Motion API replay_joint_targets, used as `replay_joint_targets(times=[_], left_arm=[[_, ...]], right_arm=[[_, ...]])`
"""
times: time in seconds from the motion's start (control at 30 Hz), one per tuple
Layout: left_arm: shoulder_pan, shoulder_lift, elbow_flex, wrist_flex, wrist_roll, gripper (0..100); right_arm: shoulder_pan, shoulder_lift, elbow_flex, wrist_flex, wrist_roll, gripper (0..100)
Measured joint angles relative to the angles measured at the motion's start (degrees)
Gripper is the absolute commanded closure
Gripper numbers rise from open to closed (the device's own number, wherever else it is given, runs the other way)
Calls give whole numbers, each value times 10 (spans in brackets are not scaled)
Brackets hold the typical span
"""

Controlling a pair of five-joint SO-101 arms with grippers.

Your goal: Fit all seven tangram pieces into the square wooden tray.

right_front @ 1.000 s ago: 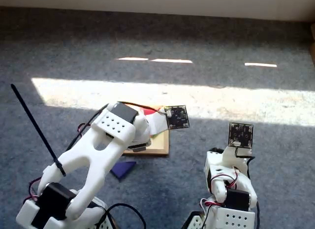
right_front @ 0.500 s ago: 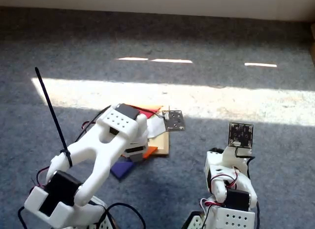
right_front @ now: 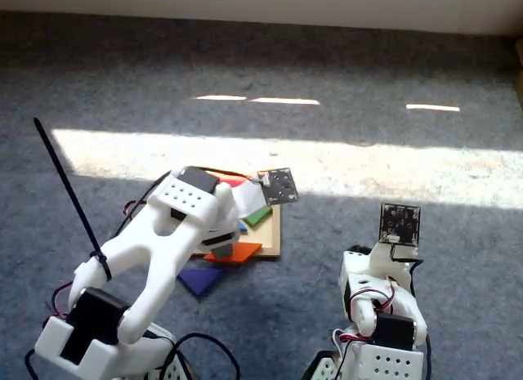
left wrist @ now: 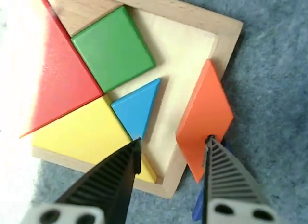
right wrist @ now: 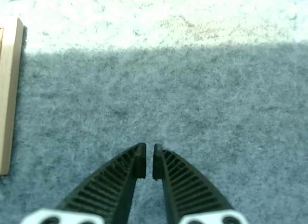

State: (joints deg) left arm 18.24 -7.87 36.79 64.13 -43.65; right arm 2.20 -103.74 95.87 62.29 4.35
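Note:
The square wooden tray (left wrist: 230, 32) (right_front: 274, 239) holds a red triangle (left wrist: 53, 84), a green square (left wrist: 113, 48), a small blue triangle (left wrist: 137, 108) and a yellow triangle (left wrist: 84, 135). An orange parallelogram (left wrist: 204, 115) (right_front: 237, 252) lies tilted across the tray's rim, half inside and half out. My left gripper (left wrist: 172, 147) hangs open just above that rim; one fingertip sits over the orange piece's edge, the other over the yellow triangle. A dark blue piece (right_front: 200, 279) lies on the carpet beside the tray. My right gripper (right wrist: 149, 162) is shut over bare carpet.
Grey carpet all around, with a sunlit band behind the tray. The tray's side edge (right wrist: 9, 96) shows in the right wrist view, well apart from that gripper. A thin black rod (right_front: 69, 196) sticks up from the left arm.
The left arm has swung and drawn back over the tray, uncovering the green square and the orange parallelogram on the near rim. The right arm has kept still.

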Motion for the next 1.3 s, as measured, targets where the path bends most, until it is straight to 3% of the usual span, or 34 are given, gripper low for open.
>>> replay_joint_targets(times=[0.5, 1.0, 1.3], left_arm=[[-40, -14, 33, -91, 19, 787], [-76, -13, 36, -97, 23, 787], [-55, -13, 36, -97, 85, 787]], right_arm=[[0, 0, 0, 0, 0, 957], [15, 0, 0, 0, 0, 957], [16, 0, 0, 0, 0, 957]])
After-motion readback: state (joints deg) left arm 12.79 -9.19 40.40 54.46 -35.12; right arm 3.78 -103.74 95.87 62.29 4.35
